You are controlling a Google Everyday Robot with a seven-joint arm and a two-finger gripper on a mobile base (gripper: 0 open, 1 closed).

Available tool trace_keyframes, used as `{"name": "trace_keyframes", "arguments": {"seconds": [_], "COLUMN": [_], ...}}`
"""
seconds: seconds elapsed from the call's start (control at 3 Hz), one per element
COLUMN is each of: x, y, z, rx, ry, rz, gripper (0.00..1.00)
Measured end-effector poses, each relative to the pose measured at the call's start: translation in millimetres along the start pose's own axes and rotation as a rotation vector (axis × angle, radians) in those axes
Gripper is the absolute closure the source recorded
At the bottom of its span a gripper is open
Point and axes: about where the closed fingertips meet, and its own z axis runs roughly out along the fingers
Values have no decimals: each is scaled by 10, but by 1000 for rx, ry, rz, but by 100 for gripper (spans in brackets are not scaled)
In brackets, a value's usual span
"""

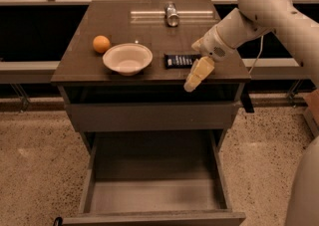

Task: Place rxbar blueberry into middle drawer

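The rxbar blueberry [180, 60] is lying flat on the dark cabinet top [119, 26], white print facing up, just to the left of the gripper [193, 81]. The gripper is hanging over the front right edge of that top, pointing down and to the left. Its tip is sitting beside the bar's right end, though contact between them cannot be told. The claw is wide open; it is carrying nothing that shows.

Well below the claw and to its left, the middle drawer [149, 197] is standing pulled out, its flat grey floor showing bare. Between the claw and that drawer, one shut drawer front [149, 116] is facing forward just beneath the claw.

There is one of each thing on the top. One white bowl [127, 58] is sitting to the left of the bar. One orange [101, 44] is resting farther left, near the bowl's rim. One silver can [172, 15] is lying on its side well behind the claw, toward the back edge.

The robot's pale arm [259, 16] is reaching in from the upper right.
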Motion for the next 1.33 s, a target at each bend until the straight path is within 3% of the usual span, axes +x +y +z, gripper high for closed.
{"name": "trace_keyframes", "arguments": {"seconds": [0.33, 1.33], "x": [-25, -76], "y": [1, 7], "z": [-32, 22], "rx": [2, 25], "ry": [-17, -22], "rz": [-3, -35], "gripper": [14, 9]}}
